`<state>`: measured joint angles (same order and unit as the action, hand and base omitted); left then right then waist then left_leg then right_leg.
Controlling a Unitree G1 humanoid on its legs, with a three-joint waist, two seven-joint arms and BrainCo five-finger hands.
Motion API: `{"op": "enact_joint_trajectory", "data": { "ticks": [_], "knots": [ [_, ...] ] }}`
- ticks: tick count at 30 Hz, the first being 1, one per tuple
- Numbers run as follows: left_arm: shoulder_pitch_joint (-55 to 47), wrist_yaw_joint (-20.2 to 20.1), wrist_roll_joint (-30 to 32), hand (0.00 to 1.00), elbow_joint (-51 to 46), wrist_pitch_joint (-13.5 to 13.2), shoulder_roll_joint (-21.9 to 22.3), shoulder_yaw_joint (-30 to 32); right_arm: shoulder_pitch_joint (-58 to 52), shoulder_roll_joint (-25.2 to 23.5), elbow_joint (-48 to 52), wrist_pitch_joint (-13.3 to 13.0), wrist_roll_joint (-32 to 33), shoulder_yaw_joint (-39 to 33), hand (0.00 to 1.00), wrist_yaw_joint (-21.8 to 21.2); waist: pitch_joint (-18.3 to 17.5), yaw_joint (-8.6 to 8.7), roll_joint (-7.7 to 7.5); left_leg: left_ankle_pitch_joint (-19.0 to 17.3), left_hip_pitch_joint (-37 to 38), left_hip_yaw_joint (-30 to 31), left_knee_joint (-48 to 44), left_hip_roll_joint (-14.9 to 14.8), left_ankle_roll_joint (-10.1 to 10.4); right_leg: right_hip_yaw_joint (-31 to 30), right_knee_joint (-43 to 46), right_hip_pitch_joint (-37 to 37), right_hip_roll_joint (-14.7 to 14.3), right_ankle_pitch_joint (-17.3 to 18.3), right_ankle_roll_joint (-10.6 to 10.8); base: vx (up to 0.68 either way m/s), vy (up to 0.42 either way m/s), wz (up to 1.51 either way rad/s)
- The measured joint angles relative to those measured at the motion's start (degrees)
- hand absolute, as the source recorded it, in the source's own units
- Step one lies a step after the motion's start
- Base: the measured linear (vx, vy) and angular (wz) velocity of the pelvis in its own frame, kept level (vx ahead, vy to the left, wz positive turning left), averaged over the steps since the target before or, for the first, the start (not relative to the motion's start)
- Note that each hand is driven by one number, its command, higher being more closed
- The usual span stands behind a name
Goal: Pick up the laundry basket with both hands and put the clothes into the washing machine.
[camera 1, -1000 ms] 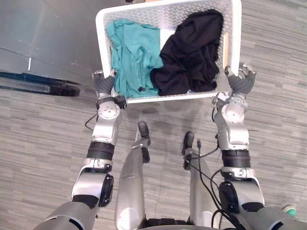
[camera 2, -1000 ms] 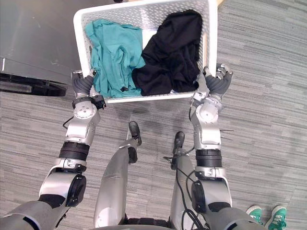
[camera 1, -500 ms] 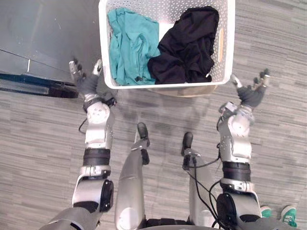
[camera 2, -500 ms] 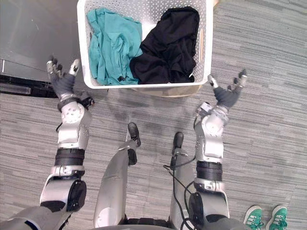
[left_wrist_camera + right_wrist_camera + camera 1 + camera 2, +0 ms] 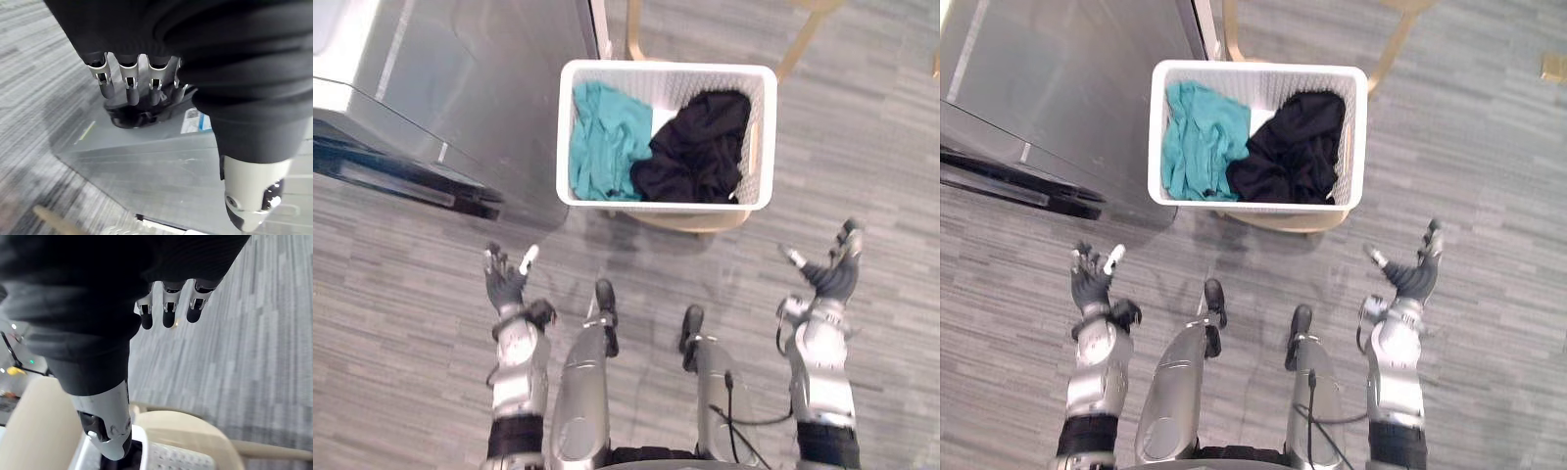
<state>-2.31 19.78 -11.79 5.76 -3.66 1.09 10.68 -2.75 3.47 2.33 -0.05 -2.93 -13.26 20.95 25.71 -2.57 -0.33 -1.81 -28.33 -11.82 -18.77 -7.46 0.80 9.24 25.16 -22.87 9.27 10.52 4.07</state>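
Observation:
The white perforated laundry basket [image 5: 666, 69] rests on a light wooden stool [image 5: 690, 221] in front of me. Inside lie a teal garment [image 5: 607, 137] on the left and a black garment [image 5: 695, 147] on the right. The grey washing machine [image 5: 460, 88] stands just left of the basket. My left hand [image 5: 505, 286] hovers over the floor, nearer to me than the basket and to its left, fingers [image 5: 129, 83] straight and empty. On the other side my right hand [image 5: 832, 276] is spread open, also empty and well clear of the basket [image 5: 166, 456].
Striped grey carpet [image 5: 401, 294] covers the floor around me. The washing machine's dark door juts out at the left. The stool's legs [image 5: 803, 39] stick out beyond the basket.
Both hands held the basket's near corners a second ago; they have let go, opened and drawn back. The basket now sits on the stool. The view itself has also shifted.

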Motion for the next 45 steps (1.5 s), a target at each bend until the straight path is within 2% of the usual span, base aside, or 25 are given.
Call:
{"op": "enact_joint_trajectory", "data": {
  "ticks": [1, 6, 9, 15, 19, 21, 23, 25, 27, 28, 29, 30, 32, 33, 34, 35, 36, 37, 38, 39, 40, 41, 42, 43, 45],
  "knots": [
    [-2.8, -1.2, 0.0, 0.0, 2.3, 0.1, -0.1, 0.0, -2.5, 0.0, -3.7, 0.5, 0.0, 0.0, 0.0, -1.0, -2.8, -0.04, -0.23, -0.3, 0.9, 0.4, 0.3, 0.3, 0.1, 0.6, -0.4, 1.3, 0.2, 0.7, 0.2, 0.11, -0.058, 0.22],
    [-7.8, -7.3, 2.1, 0.0, 15.7, 1.6, -1.9, 0.3, -6.5, 0.1, -18.0, 0.8, -2.2, 0.3, 0.0, -6.0, -9.9, -1.45, -0.88, -1.3, 8.9, 0.8, 2.6, 1.5, 0.3, 1.9, -3.1, 9.9, 0.8, 2.1, 0.9, 0.13, -0.042, 0.1],
    [-7.6, -8.6, 5.4, 0.0, 26.1, 2.4, -2.9, 1.5, -6.0, 0.2, -26.9, 0.6, -2.1, 0.0, 0.0, -7.7, -13.7, -1.38, -0.84, -1.3, 11.8, 1.6, 3.1, 1.8, 0.7, 3.6, -5.5, 14.2, 0.9, 2.1, 1.3, 0.14, -0.027, 0.13],
    [-7.7, -8.6, 10.4, 0.0, 37.1, 3.4, -4.2, 3.6, -3.8, 0.4, -40.5, 0.7, -2.1, -0.5, 0.0, -10.1, -16.4, -1.52, -0.34, -1.2, 15.2, 4.3, 4.6, 3.4, 1.0, 6.5, -8.6, 19.9, 1.1, 2.2, 1.7, 0.09, -0.021, 0.23],
    [-7.4, -8.7, 11.6, 0.0, 37.6, 3.3, -3.8, 3.4, -1.4, 0.6, -45.7, 0.7, -1.8, -1.7, 0.0, -10.1, -16.3, -1.48, 0.52, -0.9, 11.6, 7.0, 0.2, 4.3, 1.3, 11.4, -5.3, 20.2, 2.6, 3.8, 1.8, -0.01, -0.013, 0.6],
    [-6.4, -8.6, 11.9, 0.0, 38.5, 3.3, -3.5, 3.5, -0.6, 1.4, -47.7, 0.5, -1.4, -2.7, 0.0, -9.9, -16.2, -1.45, 0.09, -2.1, 9.6, 3.1, -0.6, 2.3, 0.5, 14.3, -5.1, 19.3, 4.1, 3.8, 1.6, -0.07, 0.029, 0.62],
    [-5.7, -8.6, 11.9, 0.0, 42.6, 3.4, -4.2, 3.9, 1.7, 2.1, -50.5, 0.7, -1.0, -4.3, 0.0, -9.8, -15.9, -1.3, -0.34, -3.3, 8.4, -5.5, -7.0, -3.8, -1.2, 15.9, -4.0, 19.1, 7.2, 3.1, 2.6, 0.0, 0.102, 0.4],
    [-5.4, -8.4, 12.0, 0.0, 43.6, 3.4, -4.2, 4.9, 1.5, 3.4, -50.6, 0.8, -0.9, -4.2, 0.0, -9.8, -15.9, -1.15, -0.85, -3.1, 9.3, -7.7, -8.6, -9.0, -0.9, 16.1, -3.7, 19.0, 10.9, 2.2, 4.2, 0.02, 0.306, 0.4],
    [-4.7, -8.4, 12.5, 0.0, 44.0, 3.1, -4.2, 5.1, 0.9, 4.9, -50.7, 1.3, -0.7, -4.2, 0.0, -9.7, -16.3, -1.03, -0.13, -0.9, 10.4, -8.8, -3.2, -13.1, 1.2, 17.7, -3.4, 19.1, 13.5, 0.8, 7.2, 0.05, 0.442, 0.62],
    [-4.2, -8.3, 12.5, 0.0, 44.6, 3.0, -3.9, 4.2, 0.8, 6.0, -51.5, 1.6, -0.3, -4.2, 0.0, -9.7, -17.2, -0.51, 1.42, 3.0, 11.1, -8.3, 0.6, -14.8, 2.6, 18.8, -3.8, 19.8, 14.7, 0.1, 9.6, 0.09, 0.422, 0.83],
    [-3.0, -8.2, 12.6, 0.0, 45.5, 3.1, -4.8, 3.2, 2.0, 6.0, -53.2, 1.7, 0.1, -4.2, 0.0, -9.7, -17.1, 0.45, 1.17, 0.9, 9.5, -6.3, -0.9, -12.5, 9.4, 19.3, -5.2, 21.3, 16.8, -0.3, 10.7, 0.15, 0.61, 1.05],
    [-1.8, -8.2, 12.9, 0.0, 45.8, 3.1, -6.1, 2.3, 2.9, 4.8, -54.5, 2.0, 0.1, -4.0, 0.0, -9.8, -16.4, 0.89, -0.32, -1.1, 7.3, -4.5, -4.6, -10.2, 8.0, 19.4, -7.5, 22.9, 17.7, -2.4, 9.7, 0.13, 0.506, 1.01],
    [-1.3, -8.3, 14.2, 0.0, 46.0, 3.2, -7.8, 0.9, 4.0, 1.9, -55.8, 2.2, 0.1, -3.8, 0.0, -9.9, -16.1, -0.07, -0.98, -8.6, 3.7, -2.1, -15.0, -9.6, 6.2, 18.7, -9.2, 26.0, 18.3, -8.8, 10.3, 0.13, 0.52, 0.51],
    [-1.9, -8.5, 14.7, 0.0, 46.5, 3.2, -8.3, 0.3, 5.2, 1.0, -57.1, 2.2, 0.1, -3.6, 0.0, -10.0, -16.3, -1.01, -1.5, -13.0, 4.7, -2.4, -18.5, -8.0, 4.6, 18.1, -5.6, 26.1, 21.3, -13.0, 8.7, 0.14, 0.492, 0.06],
    [-2.1, -8.5, 14.7, 0.0, 46.6, 3.3, -8.4, 0.0, 5.7, 1.0, -57.7, 2.3, 0.1, -2.9, 0.0, -10.0, -16.3, -1.55, -1.51, -13.9, 5.6, -2.8, -18.4, -7.1, 3.8, 17.2, -2.7, 24.4, 23.1, -15.1, 5.8, 0.14, 0.468, 0.04],
    [-2.2, -8.5, 14.7, 0.0, 46.5, 3.3, -8.4, -0.5, 6.4, 1.4, -57.7, 2.7, 0.1, -1.2, 0.0, -10.1, -16.2, -1.55, -1.23, -14.4, 6.6, -3.2, -17.6, -5.9, 2.8, 16.0, 2.7, 21.2, 25.1, -17.0, -1.2, 0.16, 0.393, 0.18],
    [-2.0, -8.5, 14.7, 0.0, 46.5, 3.2, -8.4, -1.3, 7.3, 1.4, -57.7, 2.8, 0.0, 0.4, 0.0, -10.0, -15.7, -1.12, -0.55, -14.1, 7.9, -2.6, -15.7, -4.6, 1.6, 11.2, 10.4, 16.6, 23.4, -11.4, -3.6, 0.16, 0.342, 0.39],
    [-1.8, -8.4, 14.7, 0.0, 46.5, 3.3, -8.8, -1.3, 7.5, 1.3, -57.7, 2.7, 0.0, 1.5, 0.0, -10.0, -15.7, -0.93, -0.69, -13.4, 9.4, -2.2, -13.3, -3.2, 0.6, 7.6, 14.4, 13.7, 20.3, -6.1, -1.6, 0.16, 0.308, 0.49],
    [-1.6, -8.4, 14.7, 0.0, 46.4, 3.3, -8.9, -1.3, 7.8, 1.4, -57.6, 2.7, 0.0, 2.2, 0.0, -10.0, -15.7, -0.94, -0.85, -13.0, 10.6, -2.0, -11.5, -2.1, -0.1, 5.6, 16.2, 12.3, 17.9, -3.2, -0.7, 0.19, 0.184, 0.68],
    [-1.7, -8.4, 14.6, 0.0, 45.3, 3.3, -8.4, -1.3, 7.7, 1.3, -57.6, 2.7, 0.0, 3.1, 0.0, -10.0, -15.6, -0.78, -0.89, -11.7, 14.1, -1.6, -7.2, 0.5, -1.1, 0.7, 17.8, 9.7, 10.6, 3.0, 1.2, 0.19, 0.155, 0.63],
    [-1.9, -8.4, 14.5, 0.0, 44.7, 3.3, -8.1, -1.3, 7.6, 1.3, -57.4, 2.7, 0.0, 3.4, 0.0, -10.0, -15.6, -0.79, -0.84, -11.1, 15.3, -1.3, -5.7, 1.4, -1.2, -1.4, 17.3, 8.7, 7.4, 4.7, 1.7, 0.24, 0.139, 0.86],
    [-2.0, -8.3, 14.2, 0.0, 44.0, 3.0, -7.9, -1.3, 7.6, 1.5, -57.1, 2.7, 0.0, 4.8, 0.0, -10.0, -15.5, -0.08, -0.99, -10.1, 17.0, -0.3, -3.7, 3.2, -1.3, -3.6, 13.2, 7.7, 1.6, 5.8, 2.0, 0.16, 0.05, 0.72],
    [-2.0, -8.2, 14.0, 0.0, 44.0, 2.9, -7.9, -1.3, 7.6, 1.4, -56.8, 2.7, 0.0, 5.4, 0.0, -10.0, -15.5, 0.19, -1.03, -9.9, 17.1, 0.8, -3.5, 4.4, -1.3, -3.6, 10.1, 7.6, -0.2, 5.5, 0.6, 0.19, 0.024, 1.1],
    [-1.4, -8.3, 13.9, 0.0, 44.1, 3.1, -6.7, -1.4, 7.1, 1.7, -54.7, 2.6, -0.1, 5.9, 0.0, -10.0, -15.2, 0.83, -1.08, -9.9, 17.1, 2.9, -3.6, 6.2, -1.3, -3.3, 7.4, 8.0, -0.7, 6.4, -2.8, 0.2, 0.03, 1.05],
    [-1.4, -8.3, 14.0, 0.0, 42.7, 3.0, -4.6, -1.7, 6.6, 2.1, -52.1, 2.6, -0.1, 7.2, 0.0, -10.0, -15.2, 0.69, 0.61, -8.9, 16.5, 4.8, -2.8, 6.8, -0.8, -1.8, 5.0, 8.9, -0.5, 6.1, -2.1, 0.19, 0.032, 0.79]
  ]
}}
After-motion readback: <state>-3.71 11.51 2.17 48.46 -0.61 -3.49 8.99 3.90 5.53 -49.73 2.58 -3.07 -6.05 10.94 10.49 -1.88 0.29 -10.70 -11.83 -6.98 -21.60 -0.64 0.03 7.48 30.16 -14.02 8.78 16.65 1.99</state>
